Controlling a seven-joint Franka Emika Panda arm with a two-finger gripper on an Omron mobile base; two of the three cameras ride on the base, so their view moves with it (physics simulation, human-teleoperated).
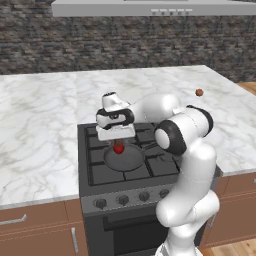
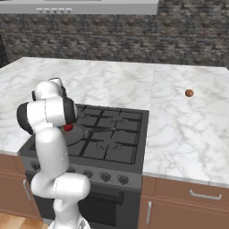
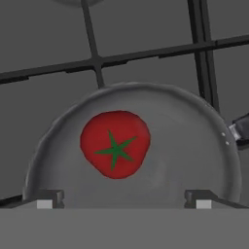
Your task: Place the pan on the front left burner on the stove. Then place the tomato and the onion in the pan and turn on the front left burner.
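The dark grey pan (image 1: pixel 131 161) sits on the front left burner (image 1: pixel 98 173) of the stove (image 1: pixel 165 166), its thin handle (image 2: pixel 101 129) pointing right. Inside the pan (image 3: pixel 194 146) lies the red tomato (image 3: pixel 115 143), also seen as a small red ball (image 1: pixel 118 148) just under the hand. My gripper (image 3: pixel 121 200) hangs straight above it, open, its fingertips (image 3: pixel 44 200) standing wide on either side of the tomato without touching it. The onion (image 1: pixel 199 92) rests on the marble counter far right of the stove, a small brown ball (image 2: pixel 189 93).
Marble counter (image 1: pixel 40 130) surrounds the stove on both sides and behind. A row of round knobs (image 1: pixel 122 200) runs along the stove front. A range hood (image 1: pixel 150 7) hangs overhead against the stone wall.
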